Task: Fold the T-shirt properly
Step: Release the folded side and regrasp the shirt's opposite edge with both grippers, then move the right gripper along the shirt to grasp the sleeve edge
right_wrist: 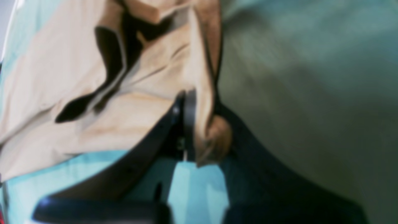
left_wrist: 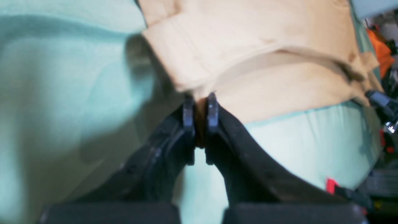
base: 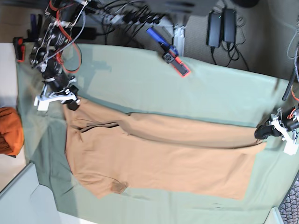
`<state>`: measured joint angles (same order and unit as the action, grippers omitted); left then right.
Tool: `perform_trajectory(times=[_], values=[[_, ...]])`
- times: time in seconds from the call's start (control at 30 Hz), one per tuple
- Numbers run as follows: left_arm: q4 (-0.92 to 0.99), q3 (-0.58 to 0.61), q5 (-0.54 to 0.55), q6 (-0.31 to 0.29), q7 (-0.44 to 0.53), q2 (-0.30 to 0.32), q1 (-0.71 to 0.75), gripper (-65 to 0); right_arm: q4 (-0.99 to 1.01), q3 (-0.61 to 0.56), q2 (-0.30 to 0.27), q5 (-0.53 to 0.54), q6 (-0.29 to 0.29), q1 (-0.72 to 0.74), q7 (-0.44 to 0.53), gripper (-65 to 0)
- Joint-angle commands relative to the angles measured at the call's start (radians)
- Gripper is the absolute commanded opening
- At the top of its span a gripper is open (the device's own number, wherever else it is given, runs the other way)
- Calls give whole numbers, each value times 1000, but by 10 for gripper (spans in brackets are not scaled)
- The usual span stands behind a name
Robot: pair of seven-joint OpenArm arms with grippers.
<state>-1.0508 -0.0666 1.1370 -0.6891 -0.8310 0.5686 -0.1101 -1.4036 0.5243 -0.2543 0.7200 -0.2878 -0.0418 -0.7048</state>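
T-shirt [base: 159, 158] lies stretched lengthwise across the green cloth [base: 196, 88] covering the table, most of it flat, one long edge doubled over toward the middle. Both arms grip opposite ends.

Left gripper [left_wrist: 201, 107]: jaws pressed together on a pinch of shirt fabric at the edge, per the left wrist view. Right gripper [right_wrist: 199, 124]: clamped on a bunched corner of the shirt; one finger is hidden behind the fabric.

Step in hand, as judged: spreading the shirt flat, with the gripped edge being drawn out away from the body of the shirt. The next move likely calls for both arms to travel together at matched height, keeping the edge taut, then lay it down parallel to the far edge before letting go.

Surroundings: orange cloth bundle [base: 9, 130] off the table's end near the right arm; cables, power bricks [base: 222, 21] and a blue-and-red tool [base: 169, 52] beyond the far edge.
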Motion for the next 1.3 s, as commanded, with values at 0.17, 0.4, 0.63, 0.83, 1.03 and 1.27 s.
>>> perform_trajectory(times=[0.17,0.4,0.63,0.83,1.03,1.27], values=[[-152,-7,86,-9,-23,77,100,-650,-166,7,-24,29,-87,-122,-7,-650],[-318,-7,93,-9,-34,138,234,-650,-331,14,-34,30,-87,-297,-7,-650],[-324,-109,94,-9,-39,150,304,-650,-425,77,-34,51,-87,-430,-7,-650],[-325,-165,146,-9,-56,149,381,-650,-433,126,-40,65,-87,-469,-8,-650],[-325,-165,183,-9,-66,146,413,-650,-433,134,-43,54,-87,-469,-11,-650],[-325,-165,167,-9,-64,146,413,-537,-432,134,-42,-6,-87,-469,-10,-624]])
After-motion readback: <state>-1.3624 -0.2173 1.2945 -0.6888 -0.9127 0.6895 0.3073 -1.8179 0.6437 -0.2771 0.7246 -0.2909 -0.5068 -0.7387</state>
